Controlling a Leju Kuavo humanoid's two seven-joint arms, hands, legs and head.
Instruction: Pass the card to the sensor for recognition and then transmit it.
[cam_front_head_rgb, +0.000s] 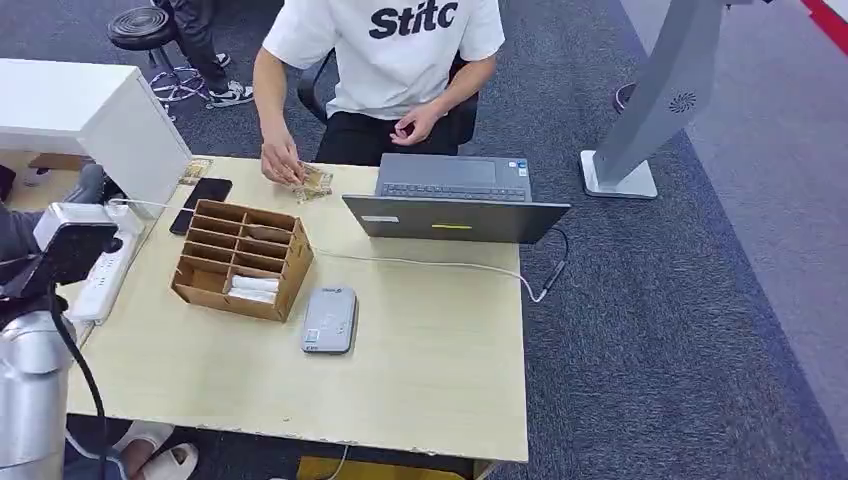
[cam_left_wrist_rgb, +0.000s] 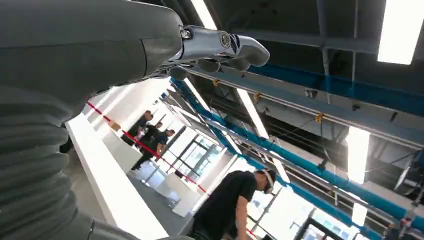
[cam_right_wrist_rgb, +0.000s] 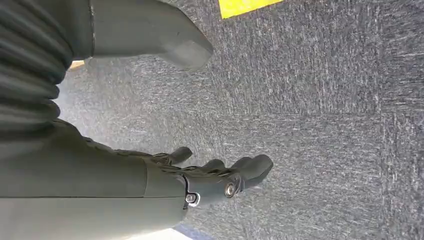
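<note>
A brown cardboard organizer (cam_front_head_rgb: 205, 283) stands on the left half of the table, with white cards (cam_front_head_rgb: 253, 289) lying in one of its near slots. To its right lies the flat grey sensor (cam_front_head_rgb: 329, 320). My left arm rises at the table's left edge; its hand (cam_front_head_rgb: 88, 184) (cam_left_wrist_rgb: 220, 46) is lifted toward the ceiling and holds nothing, fingers loosely extended. Hanging over grey carpet, my right hand (cam_right_wrist_rgb: 220, 177) has its thumb and fingers apart and is empty.
A person in a white shirt (cam_front_head_rgb: 390, 50) sits at the far side, one hand on a patterned card (cam_front_head_rgb: 314, 183). An open laptop (cam_front_head_rgb: 455, 205) with a white cable, a black phone (cam_front_head_rgb: 201, 200), a white power strip (cam_front_head_rgb: 105, 275) and a white cabinet (cam_front_head_rgb: 90, 115) are around.
</note>
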